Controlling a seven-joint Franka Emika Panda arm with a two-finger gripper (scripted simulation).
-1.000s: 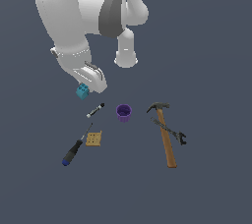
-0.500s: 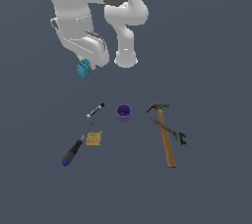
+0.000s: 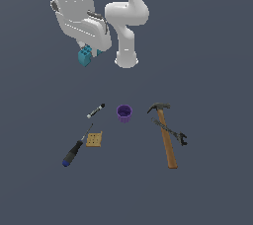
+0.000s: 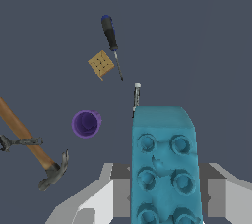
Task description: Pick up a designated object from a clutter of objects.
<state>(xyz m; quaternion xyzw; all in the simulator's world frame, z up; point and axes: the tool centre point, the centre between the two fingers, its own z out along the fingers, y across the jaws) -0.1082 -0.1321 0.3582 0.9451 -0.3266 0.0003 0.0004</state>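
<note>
place: simulated test scene | evidence: flat featureless grey-blue ground (image 3: 212, 71)

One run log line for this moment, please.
gripper: shut on teal brick | brick: lifted, off table | clutter: hammer, purple cup on table

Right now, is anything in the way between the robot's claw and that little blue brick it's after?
Nothing visible stands between them. The teal brick already sits between the fingers of the gripper, lifted well above the purple cup, screwdriver, tan tile and hammer lying below.
</note>
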